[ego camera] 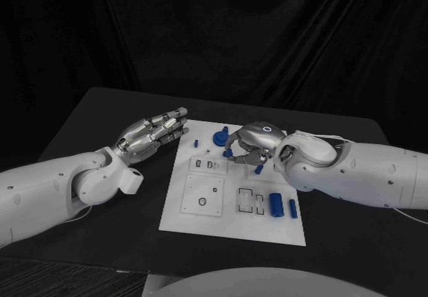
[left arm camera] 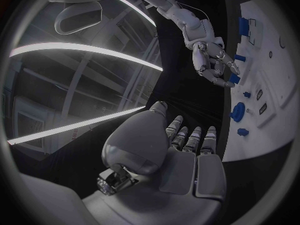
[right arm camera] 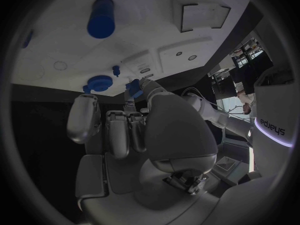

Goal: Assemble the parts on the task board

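Head view shows our right hand point(ego camera: 252, 143) seemingly pinching a blue part point(ego camera: 260, 168) over the board point(ego camera: 234, 224). Our left hand point(ego camera: 153, 134) is open beside it; several loose parts remain.

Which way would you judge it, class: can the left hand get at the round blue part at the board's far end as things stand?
Probably yes: the left hand hovers open beside the task board, and nothing lies between it and the round blue part.

One task board point(ego camera: 234, 213), two blue cylinders point(ego camera: 276, 201) (lying side by side).
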`<state>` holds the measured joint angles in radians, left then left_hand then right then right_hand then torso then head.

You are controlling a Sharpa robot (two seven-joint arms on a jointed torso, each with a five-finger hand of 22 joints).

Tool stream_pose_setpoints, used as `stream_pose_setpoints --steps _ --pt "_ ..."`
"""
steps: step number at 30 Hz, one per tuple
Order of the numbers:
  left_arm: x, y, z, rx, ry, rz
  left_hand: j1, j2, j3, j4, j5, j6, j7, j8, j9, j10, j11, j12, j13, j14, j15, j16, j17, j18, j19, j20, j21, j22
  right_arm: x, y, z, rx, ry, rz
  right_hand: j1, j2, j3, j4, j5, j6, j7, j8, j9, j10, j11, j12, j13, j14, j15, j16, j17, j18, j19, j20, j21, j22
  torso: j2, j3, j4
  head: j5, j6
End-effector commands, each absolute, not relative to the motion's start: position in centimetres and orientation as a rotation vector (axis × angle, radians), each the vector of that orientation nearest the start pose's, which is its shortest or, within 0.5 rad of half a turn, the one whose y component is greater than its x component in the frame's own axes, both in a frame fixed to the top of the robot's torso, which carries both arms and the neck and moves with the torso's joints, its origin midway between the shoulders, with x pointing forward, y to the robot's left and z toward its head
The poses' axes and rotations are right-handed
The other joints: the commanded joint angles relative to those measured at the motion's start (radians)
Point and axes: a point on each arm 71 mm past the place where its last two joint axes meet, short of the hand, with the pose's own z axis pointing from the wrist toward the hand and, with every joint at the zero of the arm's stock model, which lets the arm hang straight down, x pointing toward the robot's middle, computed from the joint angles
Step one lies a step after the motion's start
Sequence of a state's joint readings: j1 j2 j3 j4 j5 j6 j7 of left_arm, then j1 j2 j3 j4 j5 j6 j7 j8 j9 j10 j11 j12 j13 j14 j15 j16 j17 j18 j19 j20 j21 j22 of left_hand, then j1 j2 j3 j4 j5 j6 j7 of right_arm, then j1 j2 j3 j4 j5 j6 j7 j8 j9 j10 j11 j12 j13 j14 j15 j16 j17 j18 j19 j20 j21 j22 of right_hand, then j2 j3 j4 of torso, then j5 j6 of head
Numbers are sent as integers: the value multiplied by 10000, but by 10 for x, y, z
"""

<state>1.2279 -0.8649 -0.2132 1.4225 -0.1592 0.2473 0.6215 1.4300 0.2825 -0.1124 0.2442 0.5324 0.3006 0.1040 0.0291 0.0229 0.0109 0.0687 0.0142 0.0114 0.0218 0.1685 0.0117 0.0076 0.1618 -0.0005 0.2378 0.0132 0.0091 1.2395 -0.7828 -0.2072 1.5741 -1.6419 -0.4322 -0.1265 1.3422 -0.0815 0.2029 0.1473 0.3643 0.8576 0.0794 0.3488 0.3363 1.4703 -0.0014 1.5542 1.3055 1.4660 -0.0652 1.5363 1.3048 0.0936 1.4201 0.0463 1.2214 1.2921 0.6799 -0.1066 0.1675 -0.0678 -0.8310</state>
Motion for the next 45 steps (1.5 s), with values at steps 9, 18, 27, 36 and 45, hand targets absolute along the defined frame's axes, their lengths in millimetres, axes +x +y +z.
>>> stream_pose_setpoints --steps 9,18,27,36,45 --pt "466 220 -213 -7630 16433 -20013 122 -136 275 5 129 76 57 131 157 -30 136 -114 -84 -34 102 132 26 -276 72 40 -79 -47 454 -138 -223 -4542 16246 6028 100 70 312 -142 404 82 105 339 417 1005 108 166 2653 916 70 -108 2170 -131 -31 23 -275 1681 4 -1 31 -77 -130" --pt "466 219 -214 -7624 16506 -20049 122 -136 275 5 129 76 57 131 157 -30 136 -114 -84 -34 102 132 26 -276 72 40 -79 -47 458 -135 -229 -4653 16510 5846 69 48 315 -163 416 52 132 324 419 1005 134 166 2653 904 93 -154 2121 -111 -66 42 -381 1651 13 -5 -14 -15 -162" --pt "466 218 -214 -7621 16555 -20065 116 -141 292 0 133 96 59 136 160 -25 140 -112 -83 -36 102 134 25 -279 70 38 -80 -48 460 -132 -232 -4754 16648 5801 19 25 326 -200 336 -31 167 276 413 1005 160 166 2653 898 123 -177 2098 -103 -75 74 -430 1639 -2 -6 -39 0 -195" --pt "467 217 -214 -7606 16579 -20098 116 -144 293 -2 134 97 60 137 160 -24 141 -111 -82 -35 102 135 26 -279 70 38 -80 -48 461 -131 -235 -4870 16864 5679 -96 -12 323 -260 24 -149 207 198 400 1005 175 166 2653 883 143 -225 2047 -84 -98 110 -527 1617 -7 12 -4 -21 -203" --pt "467 215 -214 -7594 16612 -20121 115 -153 297 -7 136 94 65 137 160 -32 143 -114 -85 -40 102 131 23 -280 69 37 -81 -49 462 -130 -238 -4952 16999 5641 -265 -57 279 -298 -439 -288 238 72 347 1005 171 166 2653 868 147 -270 1999 -66 -121 126 -640 1596 -21 -4 0 -24 -218"
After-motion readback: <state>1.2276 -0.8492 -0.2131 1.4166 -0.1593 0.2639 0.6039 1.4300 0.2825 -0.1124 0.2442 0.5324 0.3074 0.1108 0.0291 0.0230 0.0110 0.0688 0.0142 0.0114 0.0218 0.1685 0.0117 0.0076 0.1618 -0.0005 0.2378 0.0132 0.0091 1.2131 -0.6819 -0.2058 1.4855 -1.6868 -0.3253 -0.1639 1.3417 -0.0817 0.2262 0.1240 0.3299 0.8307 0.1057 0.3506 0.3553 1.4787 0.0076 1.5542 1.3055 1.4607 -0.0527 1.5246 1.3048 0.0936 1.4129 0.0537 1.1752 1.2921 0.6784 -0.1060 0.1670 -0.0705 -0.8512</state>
